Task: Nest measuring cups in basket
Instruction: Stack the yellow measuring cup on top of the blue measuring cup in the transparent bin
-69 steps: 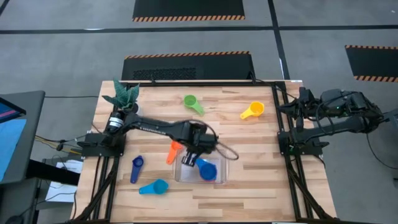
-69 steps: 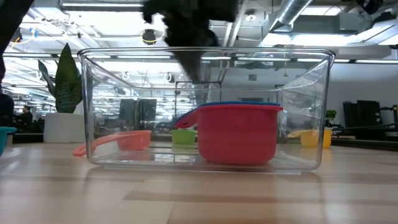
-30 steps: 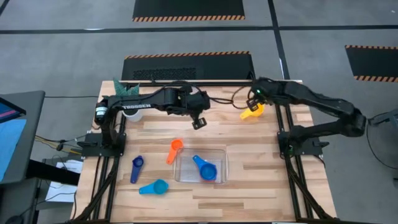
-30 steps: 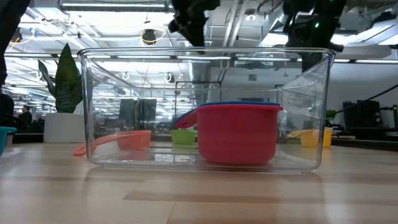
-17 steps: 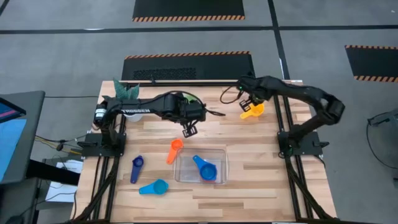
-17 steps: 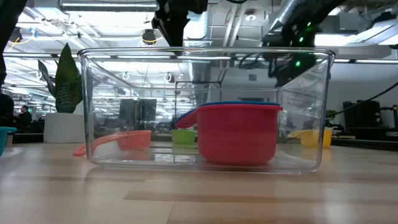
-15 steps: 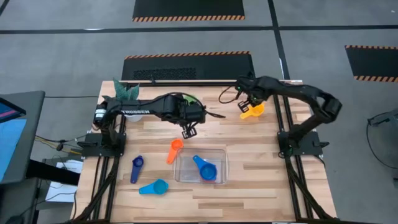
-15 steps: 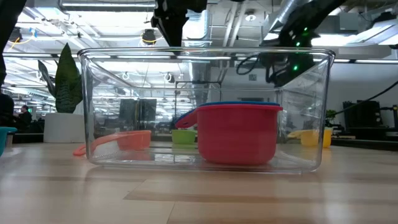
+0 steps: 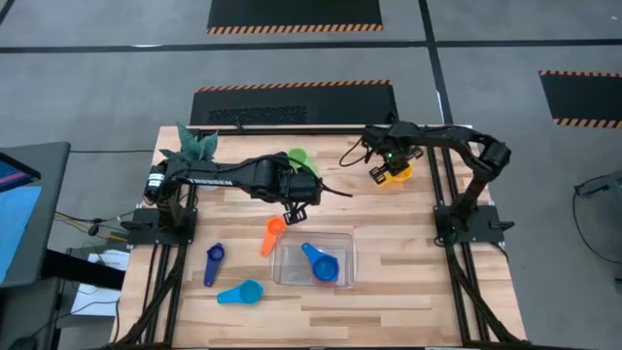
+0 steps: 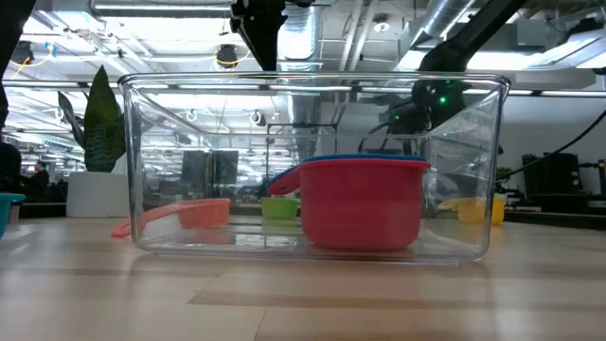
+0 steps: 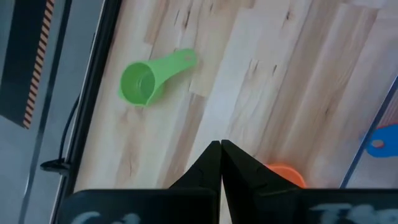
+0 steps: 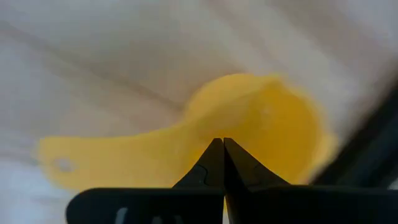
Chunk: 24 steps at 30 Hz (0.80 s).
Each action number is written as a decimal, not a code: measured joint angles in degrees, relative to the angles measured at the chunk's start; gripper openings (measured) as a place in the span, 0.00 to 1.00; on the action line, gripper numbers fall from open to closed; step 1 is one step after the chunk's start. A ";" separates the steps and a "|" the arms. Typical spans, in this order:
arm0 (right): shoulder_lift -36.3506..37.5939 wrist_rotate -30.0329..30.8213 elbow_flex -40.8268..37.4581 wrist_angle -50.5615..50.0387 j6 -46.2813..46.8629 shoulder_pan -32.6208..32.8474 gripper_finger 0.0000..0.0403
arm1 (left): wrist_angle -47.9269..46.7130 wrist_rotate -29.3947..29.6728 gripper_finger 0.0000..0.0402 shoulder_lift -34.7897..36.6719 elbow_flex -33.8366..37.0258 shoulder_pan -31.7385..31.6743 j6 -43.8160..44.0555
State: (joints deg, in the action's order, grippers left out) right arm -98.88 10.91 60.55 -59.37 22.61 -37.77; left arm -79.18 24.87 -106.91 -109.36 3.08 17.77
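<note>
The clear basket [image 9: 313, 261] holds a blue cup [image 9: 321, 262] nested in a red one [image 10: 362, 204]. The orange cup [image 9: 273, 234] lies just left of the basket. My left gripper [image 9: 295, 211] hovers shut above it; its wrist view shows the orange cup [image 11: 283, 175] under the shut fingertips [image 11: 221, 147]. The green cup [image 11: 146, 79] sits upright toward the far edge. My right gripper [image 9: 381, 174] is shut, low over the yellow cup [image 9: 397, 173]. The navy cup [image 9: 214, 262] and the light blue cup [image 9: 241, 292] lie near the left front corner. My right gripper points down at the yellow cup where its handle joins the bowl [image 12: 205, 127], its shut fingertips [image 12: 219, 149] close over that spot. I cannot tell whether they touch it. The cup lies flat on the table.
A potted plant [image 9: 194, 148] stands at the far left corner. The table's metal frame rails [image 9: 439, 185] run along the right edge, close to the yellow cup. Bare wood [image 9: 389, 253] lies right of the basket.
My left gripper has moved from the middle of the table toward the far edge and a little left, ending over the orange cup. My right gripper has swung left and come down over the yellow cup. The cups and the basket have stayed put.
</note>
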 joint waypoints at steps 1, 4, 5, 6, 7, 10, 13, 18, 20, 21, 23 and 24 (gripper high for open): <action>-0.37 -1.27 0.00 0.63 0.00 0.38 0.03 | 0.00 0.07 0.00 0.00 0.00 0.08 -0.04; -1.09 -4.13 0.00 2.30 0.71 2.34 0.03 | 0.02 0.64 0.00 0.00 0.00 0.25 -0.45; -1.01 -5.65 0.00 2.82 0.92 3.16 0.03 | 0.02 0.97 0.00 0.00 0.00 0.25 -0.51; -0.96 -7.17 0.00 3.40 0.96 4.11 0.03 | 0.04 1.20 0.00 0.00 0.00 0.25 -0.53; -0.94 -8.80 0.00 4.16 1.04 5.11 0.03 | 0.04 1.42 0.00 0.00 0.00 0.25 -0.64; 0.02 -13.14 0.04 6.91 1.72 8.42 0.03 | 0.09 1.48 0.00 0.00 0.00 0.24 -1.65; 0.71 -17.70 0.00 10.14 4.20 11.82 0.04 | 0.37 1.48 0.00 0.00 0.00 0.23 -2.07; 2.54 -25.49 2.37 15.39 4.56 16.90 0.03 | 0.66 1.52 0.00 0.00 0.00 0.23 -2.07; 3.89 -27.14 4.23 16.44 4.54 18.45 0.03 | 0.66 1.52 0.00 0.00 0.00 0.23 -2.09; 4.70 -27.60 5.22 16.22 4.50 19.17 0.03 | 0.66 1.50 0.00 0.00 0.00 0.23 -2.09; 6.69 -27.67 7.00 16.02 4.17 20.62 0.04 | 0.64 1.51 0.00 0.00 0.00 0.23 -2.05; 8.03 -27.66 7.79 15.73 4.04 21.21 0.04 | 0.63 1.50 0.00 0.00 0.00 0.23 -2.04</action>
State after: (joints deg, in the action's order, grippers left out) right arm -90.85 -16.75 68.35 -43.64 26.65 -16.56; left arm -78.54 26.37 -106.91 -109.36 3.31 15.73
